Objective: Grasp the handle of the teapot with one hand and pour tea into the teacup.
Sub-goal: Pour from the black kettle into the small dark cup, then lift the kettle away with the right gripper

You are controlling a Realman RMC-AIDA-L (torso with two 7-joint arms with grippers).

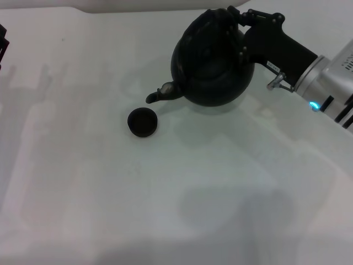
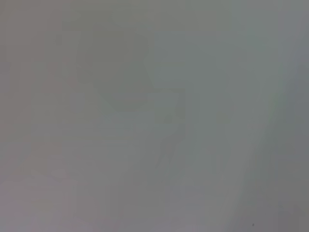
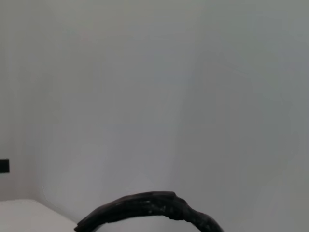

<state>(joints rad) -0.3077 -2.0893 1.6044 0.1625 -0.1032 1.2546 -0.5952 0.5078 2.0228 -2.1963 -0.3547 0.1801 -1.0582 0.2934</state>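
Teapot [image 1: 212,69] handle [image 1: 212,25] in right tool [image 1: 238,22], spout above teacup [image 1: 143,121]

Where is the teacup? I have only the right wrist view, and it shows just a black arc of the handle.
Observer: The teacup stands on the table, just nearer the robot than the spout tip.
Operator: Which arm holds the teapot?
Observer: The right gripper grips the handle at the top of the teapot.
Operator: And the left gripper?
Observer: Only a black part of the left gripper shows, at the table's far left edge.
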